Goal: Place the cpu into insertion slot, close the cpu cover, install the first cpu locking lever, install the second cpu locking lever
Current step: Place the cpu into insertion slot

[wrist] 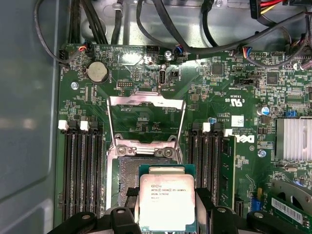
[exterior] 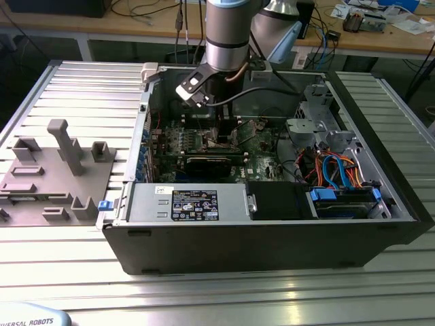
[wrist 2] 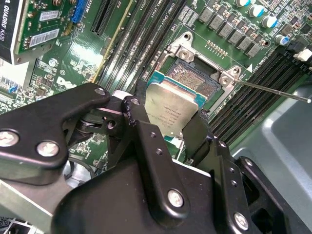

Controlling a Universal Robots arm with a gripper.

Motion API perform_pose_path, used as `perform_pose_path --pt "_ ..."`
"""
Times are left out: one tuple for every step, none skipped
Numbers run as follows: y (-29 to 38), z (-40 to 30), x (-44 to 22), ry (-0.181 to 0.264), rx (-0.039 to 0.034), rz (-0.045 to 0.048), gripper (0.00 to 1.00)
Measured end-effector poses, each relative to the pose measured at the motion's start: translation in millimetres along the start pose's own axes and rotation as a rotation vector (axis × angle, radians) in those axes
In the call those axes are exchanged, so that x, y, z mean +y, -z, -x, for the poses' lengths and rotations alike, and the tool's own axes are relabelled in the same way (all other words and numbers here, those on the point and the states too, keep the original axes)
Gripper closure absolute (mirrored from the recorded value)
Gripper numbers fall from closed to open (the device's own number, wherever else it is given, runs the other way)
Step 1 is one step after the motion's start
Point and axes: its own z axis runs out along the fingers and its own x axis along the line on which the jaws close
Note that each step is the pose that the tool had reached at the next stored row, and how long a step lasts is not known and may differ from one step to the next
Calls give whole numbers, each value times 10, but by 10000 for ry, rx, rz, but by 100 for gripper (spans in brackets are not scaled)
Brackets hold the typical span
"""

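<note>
My gripper [wrist 2: 168, 114] is shut on the cpu [wrist 2: 171, 109], a flat silver-topped chip pinched by its edges between black fingers [wrist 2: 141, 114]. It hangs just over the insertion slot [wrist 2: 195, 80], a dark socket in a silvery frame, and covers part of it. In the first wrist view the cpu [wrist: 167, 200] overlaps one side of the insertion slot [wrist: 127, 175], with my gripper [wrist: 167, 207] around it. The cpu cover [wrist: 146, 99] stands swung open beyond the socket, green board showing through its window. In the exterior view the gripper [exterior: 219, 132] is down inside the case.
Long black memory slots [wrist: 80, 170] flank the socket on both sides. A thin metal lever rod [wrist 2: 273, 90] sticks out beside the socket. The open computer case [exterior: 272, 224] has a drive cage with blue cables [exterior: 340, 170] at the exterior view's right. A grey fixture [exterior: 61, 170] lies left of it.
</note>
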Motion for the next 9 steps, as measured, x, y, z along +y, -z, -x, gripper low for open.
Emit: perform_pose_path --pt "-3 0 -1 0 0 -1 46" --pt "-5 0 -1 0 -1 -1 46" --pt "-7 0 -1 0 -1 -1 46" --pt "-10 0 -1 0 -1 -1 46" --pt "-13 0 -1 0 0 -1 46" --pt "-16 -1 -1 0 -1 0 46" --pt "-18 -1 -2 0 -1 -1 46" --pt "-21 -1 -2 0 -1 -1 46" --pt "-21 -1 -2 0 -1 -1 46"
